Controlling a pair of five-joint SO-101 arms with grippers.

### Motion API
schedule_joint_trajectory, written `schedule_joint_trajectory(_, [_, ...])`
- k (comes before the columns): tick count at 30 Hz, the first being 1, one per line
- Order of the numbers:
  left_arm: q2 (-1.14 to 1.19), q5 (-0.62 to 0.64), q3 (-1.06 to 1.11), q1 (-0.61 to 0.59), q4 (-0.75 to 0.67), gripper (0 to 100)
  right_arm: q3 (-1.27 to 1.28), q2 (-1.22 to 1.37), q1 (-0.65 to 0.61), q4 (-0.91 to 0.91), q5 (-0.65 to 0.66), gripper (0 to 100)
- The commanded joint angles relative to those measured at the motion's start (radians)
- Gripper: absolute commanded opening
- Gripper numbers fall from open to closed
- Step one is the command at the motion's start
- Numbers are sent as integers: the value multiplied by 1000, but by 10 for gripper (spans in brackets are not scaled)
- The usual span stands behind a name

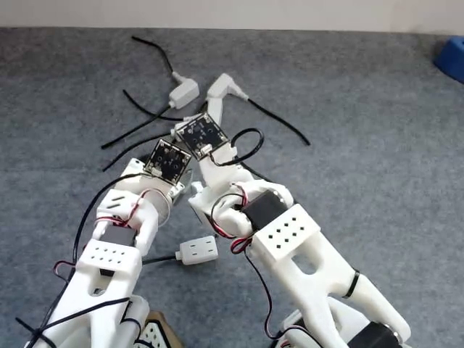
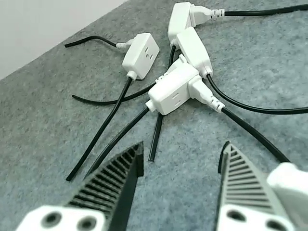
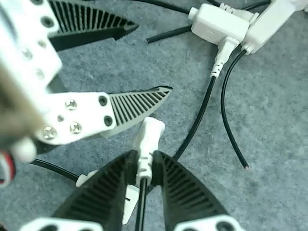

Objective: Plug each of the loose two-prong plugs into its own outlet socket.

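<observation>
Prongs of the plug [image 3: 149, 132] gripped by the right end effector [image 3: 145, 155] can't be made out. A white piece [image 3: 126, 204] under it is mostly covered, type unclear. A white block [image 3: 276, 19] farther off is cut by the pic edge, as is the far plug's cable in the left wrist view. At far right of the worktop [image 1: 377, 145] a blue obj. [image 1: 451, 58] is cropped. A brown item [image 1: 161, 330] at the near edge is cropped too.

White arms [image 1: 290, 239] (black ribbed fingers [image 2: 115, 178])
</observation>
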Motion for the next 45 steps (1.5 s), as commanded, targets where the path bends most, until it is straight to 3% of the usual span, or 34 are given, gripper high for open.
schedule_joint_trajectory(1, [-13, 2, -12, -38, -44, 270, -27, -31, -8, 39, 12, 7])
schedule_joint_trajectory(8, [-12, 69, 79, -119, -193, 271, -104, -21, 35, 245, 77, 7])
schedule_joint_trajectory(18, [-12, 106, 99, -163, -209, 270, -521, 315, 45, 616, 87, 8])
schedule_joint_trajectory(28, [-10, 107, 133, -234, -285, 270, -611, 325, 33, 693, -46, 8])
schedule_joint_trajectory(36, [-12, 330, 110, -418, -288, 269, -604, 325, -65, 711, -51, 8])
schedule_joint_trajectory(40, [-12, 344, 108, -426, -295, 269, -570, 332, -114, 680, -100, 7])
schedule_joint_trajectory(45, [-12, 344, 116, -426, -321, 269, -506, 444, -73, 636, -137, 6])
